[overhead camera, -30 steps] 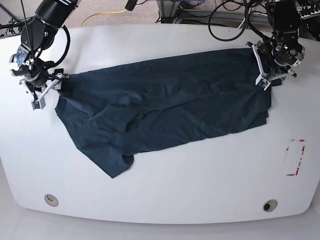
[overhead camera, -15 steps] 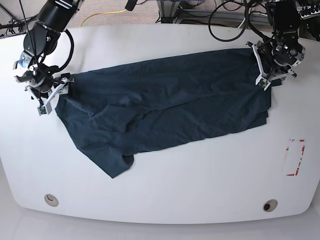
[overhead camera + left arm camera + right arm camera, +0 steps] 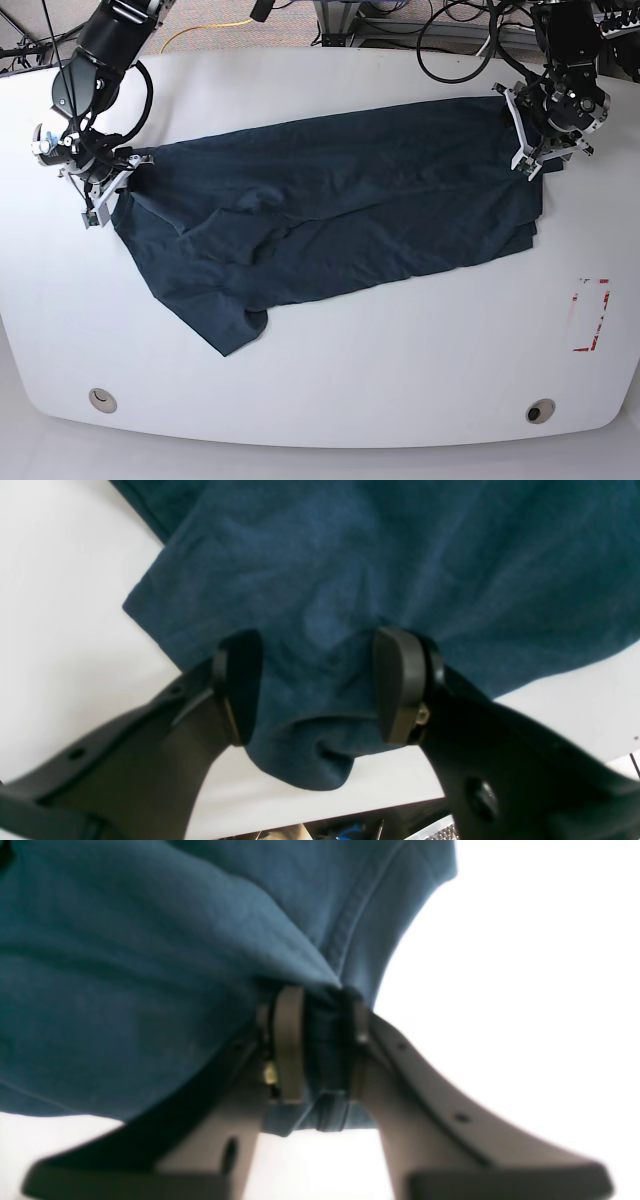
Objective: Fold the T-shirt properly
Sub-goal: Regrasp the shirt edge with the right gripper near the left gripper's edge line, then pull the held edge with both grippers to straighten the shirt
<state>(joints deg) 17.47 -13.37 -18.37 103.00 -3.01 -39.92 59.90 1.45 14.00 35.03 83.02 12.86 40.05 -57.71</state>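
Base view: T-shirt (image 3: 330, 215) spread rumpled across white worktop (image 3: 400, 350). Right gripper (image 3: 105, 185) has shifted inward since a second ago, closing on its corner; stretch-out still under way.

Left wrist: left gripper (image 3: 317, 685) jaws half open, cloth bunched between, ungripped.

Right wrist: jaws closing on hem.

T-shirt (image 3: 330, 210) plain dark navy; table (image 3: 330, 370) white; cable (image 3: 205, 30) yellow
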